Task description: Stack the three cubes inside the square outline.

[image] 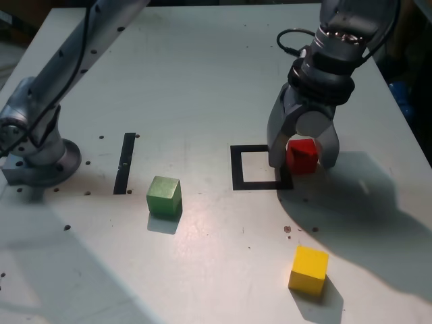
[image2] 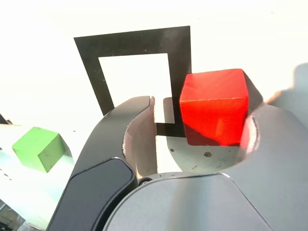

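The red cube [image: 302,155] [image2: 214,110] rests on the white table against the outer edge of the square outline [image: 236,169] [image2: 89,72], on the exterior view's right. My gripper [image: 302,162] [image2: 202,110] is lowered around it with jaws open. One finger [image2: 255,130] is at the cube's side, while the other finger [image2: 142,125] stands a small gap away, over the tape. The green cube [image: 165,196] [image2: 38,148] lies to the exterior view's left of the outline. The yellow cube [image: 308,270] sits near the front edge. The outline's white centre holds nothing.
A straight black tape strip [image: 125,162] lies left of the green cube in the exterior view. The arm's base [image: 40,158] is bolted at the table's left side. Small screw holes dot the tabletop.
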`<action>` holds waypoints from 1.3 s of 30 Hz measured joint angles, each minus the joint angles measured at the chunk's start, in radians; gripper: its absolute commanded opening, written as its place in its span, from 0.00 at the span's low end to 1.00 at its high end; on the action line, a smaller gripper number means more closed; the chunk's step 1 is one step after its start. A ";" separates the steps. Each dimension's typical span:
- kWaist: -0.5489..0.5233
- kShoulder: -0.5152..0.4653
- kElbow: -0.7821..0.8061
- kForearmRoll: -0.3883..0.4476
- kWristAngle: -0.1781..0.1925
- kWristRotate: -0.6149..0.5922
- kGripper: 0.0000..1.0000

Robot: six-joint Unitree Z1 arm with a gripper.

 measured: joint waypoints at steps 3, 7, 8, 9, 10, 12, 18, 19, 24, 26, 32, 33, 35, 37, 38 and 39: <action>0.000 0.005 -0.004 -0.004 0.001 0.000 0.55; 0.000 0.011 -0.008 -0.007 0.007 0.000 0.45; 0.000 0.013 -0.008 -0.008 0.009 0.001 0.43; 0.000 0.014 -0.008 -0.010 0.012 0.001 0.41; 0.000 0.016 -0.008 -0.011 0.014 0.001 0.40; 0.000 0.018 -0.008 -0.013 0.018 0.001 0.38; -0.007 0.015 -0.009 -0.013 0.029 0.002 0.38; -0.008 0.013 -0.006 -0.012 0.031 0.002 0.38; -0.021 -0.041 0.039 -0.008 0.040 -0.001 0.38; -0.028 -0.072 0.065 -0.008 0.042 -0.006 0.38; -0.038 -0.123 0.140 -0.026 0.043 -0.017 0.38; -0.038 -0.131 0.161 -0.036 0.043 -0.019 0.38; -0.040 -0.149 0.208 -0.056 0.039 -0.022 0.38; -0.040 -0.163 0.239 -0.078 0.034 -0.023 0.38; -0.041 -0.169 0.257 -0.092 0.031 -0.023 0.38; -0.041 -0.174 0.274 -0.101 0.029 -0.024 0.38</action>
